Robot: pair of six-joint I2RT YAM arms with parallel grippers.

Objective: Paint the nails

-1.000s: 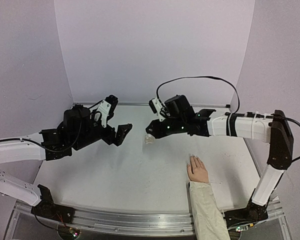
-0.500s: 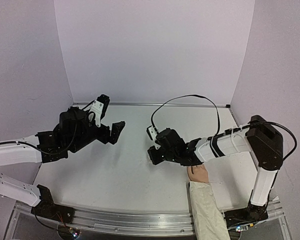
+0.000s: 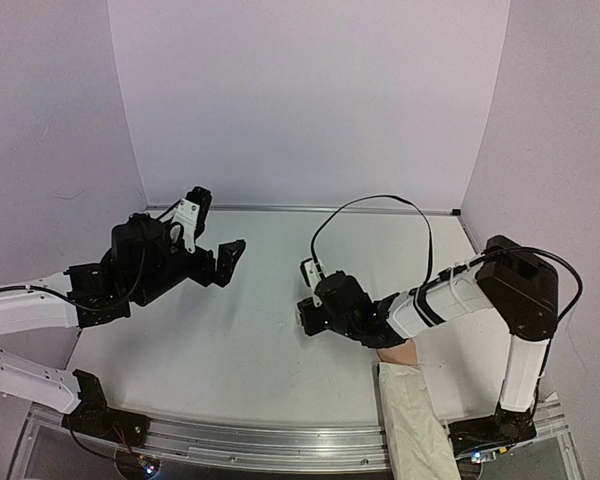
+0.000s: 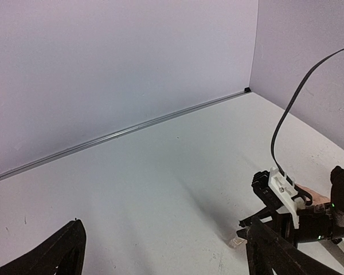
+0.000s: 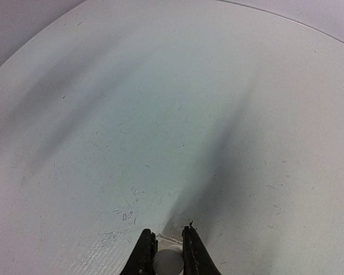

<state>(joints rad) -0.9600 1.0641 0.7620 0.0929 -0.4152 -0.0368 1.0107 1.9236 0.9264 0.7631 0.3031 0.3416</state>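
Observation:
My right gripper point(image 3: 306, 316) is low over the white table point(image 3: 230, 350), just left of the pale hand point(image 3: 398, 351) with the cream sleeve point(image 3: 412, 420). In the right wrist view its fingers point(image 5: 144, 253) are shut on a small clear bottle with a white cap point(image 5: 168, 261), whose base is at the table. The bottle also shows in the left wrist view point(image 4: 236, 242). The right arm covers the fingertips, so the nails are hidden. My left gripper point(image 3: 220, 262) is open and empty, raised over the left of the table; its fingers point(image 4: 57, 255) stand wide apart.
Lilac walls close the table at the back and both sides. The right arm's black cable point(image 3: 380, 205) loops above the table. A metal rail point(image 3: 260, 440) runs along the near edge.
My right gripper has come down and towards the near edge with the bottle, ending beside the hand and covering its fingers. My left gripper has drawn back slightly to the left.

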